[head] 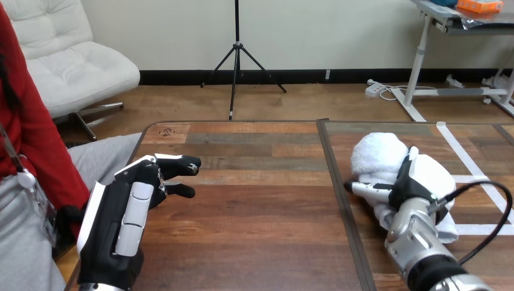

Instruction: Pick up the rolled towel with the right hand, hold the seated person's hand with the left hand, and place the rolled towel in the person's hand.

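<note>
The rolled white towel (377,154) lies on the right half of the wooden table (267,212). My right hand (427,177) rests on top of it, its white back facing up and its thumb (367,190) sticking out to the left beside the roll. Part of the towel shows beyond the hand and part under the wrist. My left hand (136,194) hovers at the table's left edge, fingers (182,165) relaxed and pointing right, holding nothing. The person sits at the view's left, and their red sleeve (36,151) is just behind my left forearm.
A dark seam (336,194) runs front to back between the two tabletop halves, just left of the towel. White tape lines (467,163) mark the table at the right.
</note>
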`<state>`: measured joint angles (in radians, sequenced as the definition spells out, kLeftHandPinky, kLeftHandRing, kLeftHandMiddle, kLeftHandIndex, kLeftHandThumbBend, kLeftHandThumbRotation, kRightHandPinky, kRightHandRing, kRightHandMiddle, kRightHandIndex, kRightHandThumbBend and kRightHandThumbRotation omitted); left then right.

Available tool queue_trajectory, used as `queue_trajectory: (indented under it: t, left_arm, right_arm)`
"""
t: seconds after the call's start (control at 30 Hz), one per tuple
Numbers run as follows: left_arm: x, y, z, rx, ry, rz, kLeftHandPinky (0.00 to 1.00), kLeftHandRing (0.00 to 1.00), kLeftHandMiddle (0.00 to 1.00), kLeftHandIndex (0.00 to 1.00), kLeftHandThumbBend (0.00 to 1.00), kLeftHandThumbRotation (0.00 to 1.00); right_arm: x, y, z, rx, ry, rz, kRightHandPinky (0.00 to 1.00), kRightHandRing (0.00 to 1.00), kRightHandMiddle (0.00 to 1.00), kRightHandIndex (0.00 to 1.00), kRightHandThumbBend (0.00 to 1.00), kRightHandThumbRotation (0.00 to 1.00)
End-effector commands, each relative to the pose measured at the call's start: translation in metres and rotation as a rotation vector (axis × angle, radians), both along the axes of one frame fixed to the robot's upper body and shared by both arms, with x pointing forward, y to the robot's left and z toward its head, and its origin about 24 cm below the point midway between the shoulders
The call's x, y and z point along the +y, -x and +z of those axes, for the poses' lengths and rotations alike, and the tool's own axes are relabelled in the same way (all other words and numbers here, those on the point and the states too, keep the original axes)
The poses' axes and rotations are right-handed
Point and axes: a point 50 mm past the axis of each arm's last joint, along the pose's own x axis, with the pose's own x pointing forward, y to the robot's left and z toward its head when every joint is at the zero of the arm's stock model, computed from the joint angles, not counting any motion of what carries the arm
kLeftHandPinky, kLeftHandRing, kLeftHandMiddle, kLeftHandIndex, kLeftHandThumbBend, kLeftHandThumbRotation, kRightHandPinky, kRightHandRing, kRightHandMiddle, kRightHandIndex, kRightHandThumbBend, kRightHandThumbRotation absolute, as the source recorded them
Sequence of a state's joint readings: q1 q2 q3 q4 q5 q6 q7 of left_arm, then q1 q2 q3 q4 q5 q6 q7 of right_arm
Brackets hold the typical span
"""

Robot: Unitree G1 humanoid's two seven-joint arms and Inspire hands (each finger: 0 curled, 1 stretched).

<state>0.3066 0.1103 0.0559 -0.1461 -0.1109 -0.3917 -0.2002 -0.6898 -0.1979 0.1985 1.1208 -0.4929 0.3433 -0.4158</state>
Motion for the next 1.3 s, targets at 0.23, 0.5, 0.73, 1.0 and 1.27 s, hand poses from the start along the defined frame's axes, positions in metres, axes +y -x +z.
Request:
queue_trajectory:
  t: [0.23, 0.5, 0.73, 1.0, 1.27]
  left_arm:
    - [0.0021, -0.0065, 0.0216, -0.122, -0.033, 0.008, 0.54, 0.68, 0.66, 0.53, 0.65, 1.0]
    - [0.0037, -0.0055, 0.0235, -0.132, -0.054, 0.019, 0.54, 0.68, 0.66, 0.53, 0.65, 1.0]
    - [0.0045, -0.0043, 0.0251, -0.139, -0.055, 0.028, 0.54, 0.68, 0.67, 0.53, 0.65, 1.0]
    - [0.005, -0.0036, 0.0256, -0.147, -0.052, 0.036, 0.53, 0.67, 0.66, 0.53, 0.66, 1.0]
    - [0.0058, -0.002, 0.0264, -0.147, -0.052, 0.044, 0.53, 0.67, 0.66, 0.52, 0.64, 1.0]
  right_arm:
    - [0.0037, -0.011, 0.0069, 0.094, 0.014, 0.076, 0.44, 0.54, 0.64, 0.71, 1.0, 0.23]
    - [0.0014, -0.0118, 0.0059, 0.113, -0.012, 0.108, 0.36, 0.46, 0.54, 0.61, 0.99, 0.06]
    - [0.0004, -0.0106, 0.0037, 0.107, -0.003, 0.139, 0.31, 0.38, 0.46, 0.51, 0.94, 0.01]
    - [-0.0013, -0.0098, 0.0023, 0.107, -0.003, 0.162, 0.22, 0.29, 0.37, 0.51, 0.79, 0.0]
    - [-0.003, -0.0092, 0.0014, 0.122, 0.027, 0.196, 0.2, 0.27, 0.35, 0.53, 0.7, 0.0]
